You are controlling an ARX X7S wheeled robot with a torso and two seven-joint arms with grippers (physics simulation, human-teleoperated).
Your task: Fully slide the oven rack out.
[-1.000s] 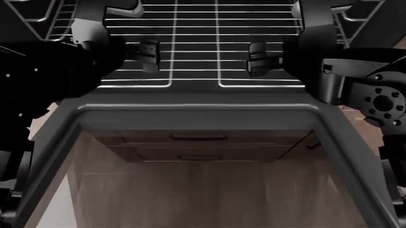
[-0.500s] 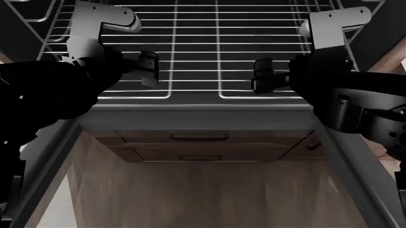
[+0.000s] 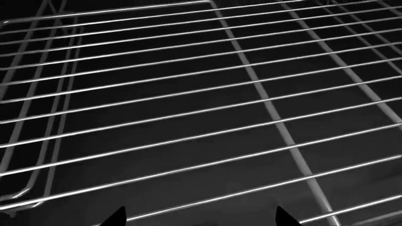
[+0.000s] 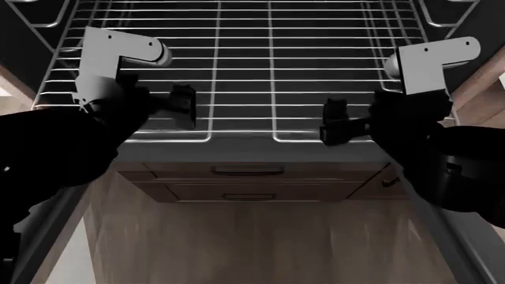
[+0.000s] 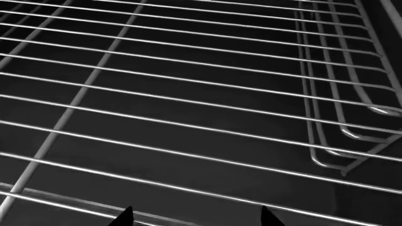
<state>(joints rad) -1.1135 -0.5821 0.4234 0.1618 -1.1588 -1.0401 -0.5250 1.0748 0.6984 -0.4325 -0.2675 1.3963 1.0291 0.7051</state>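
**Two grippers over the front of a wire oven rack**

The oven rack [image 4: 245, 65] is a wide, flat grid of thin silvery rods, crossed by a few sturdier bars running front to back. Its front edge bends into two rounded rectangular loops, which sit just above the grey lip of the open oven door [image 4: 442, 236]. The rack lies level between ladder-like wire side guides [image 4: 47, 23], inside a dark oven cavity. Nothing rests on it.

Through the door's glass pane, brown wood-grain drawers [image 4: 248, 180] with slim dark handles show below.

The left gripper [image 4: 183, 105] hangs over the rack's front left part, the right gripper [image 4: 334, 129] over the front right loop. Both are matte black with pale grey brackets behind them. From the head view I cannot tell whether either touches the rods.

In the left wrist view, two dark fingertips [image 3: 116, 217] stand well apart with nothing between them, and the rack [image 3: 207, 108] lies beyond. The right wrist view shows the same: fingertips [image 5: 125, 216] spread wide, empty, the rack [image 5: 188, 94] and a side guide [image 5: 351, 117] beyond.
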